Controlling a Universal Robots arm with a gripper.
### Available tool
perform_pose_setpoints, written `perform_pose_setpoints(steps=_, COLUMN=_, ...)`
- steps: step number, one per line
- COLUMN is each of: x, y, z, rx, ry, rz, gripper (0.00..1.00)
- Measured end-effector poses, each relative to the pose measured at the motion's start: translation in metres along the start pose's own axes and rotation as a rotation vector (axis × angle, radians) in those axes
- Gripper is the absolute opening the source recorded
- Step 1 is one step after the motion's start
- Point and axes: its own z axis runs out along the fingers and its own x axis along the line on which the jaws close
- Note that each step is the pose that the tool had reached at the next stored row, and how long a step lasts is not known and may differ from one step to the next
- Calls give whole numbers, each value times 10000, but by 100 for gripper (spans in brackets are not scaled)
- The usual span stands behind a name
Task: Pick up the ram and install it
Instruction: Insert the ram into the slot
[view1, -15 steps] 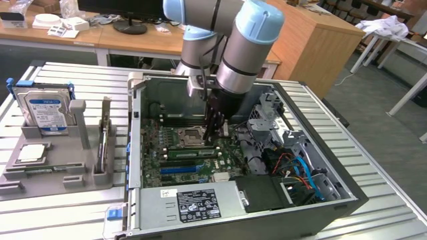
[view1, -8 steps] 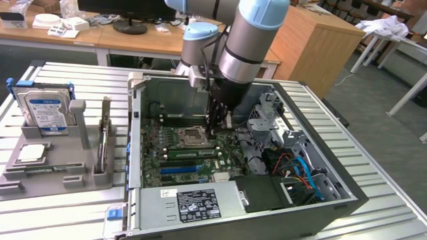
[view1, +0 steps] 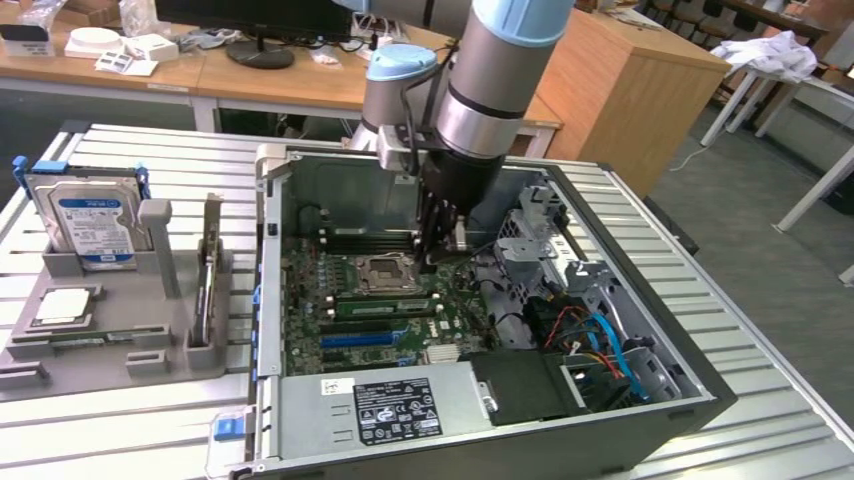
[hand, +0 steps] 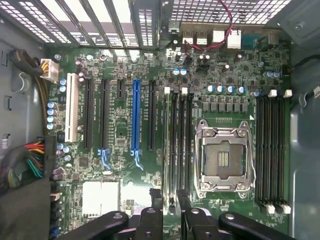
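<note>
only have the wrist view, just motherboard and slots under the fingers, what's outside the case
observer: a grey tray sits on the slatted table beside the open case, on the exterior view's left.
operator: anything in it
observer: a hard drive with a blue-white label stands upright at its far end.
operator: any ram out there
observer: a long thin board stands on edge in a slot of the tray. it is likely the ram, though i cannot be sure.
</note>
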Motion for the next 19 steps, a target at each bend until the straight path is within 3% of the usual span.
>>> perform_pose_setpoints(steps=7, x=-3, y=5, z=-115, rx=0, ry=28, rz=9, gripper=25)
perform_pose_setpoints(steps=19, x=-5, y=7, z=-191, rx=8, ry=22, rz=353, gripper=25)
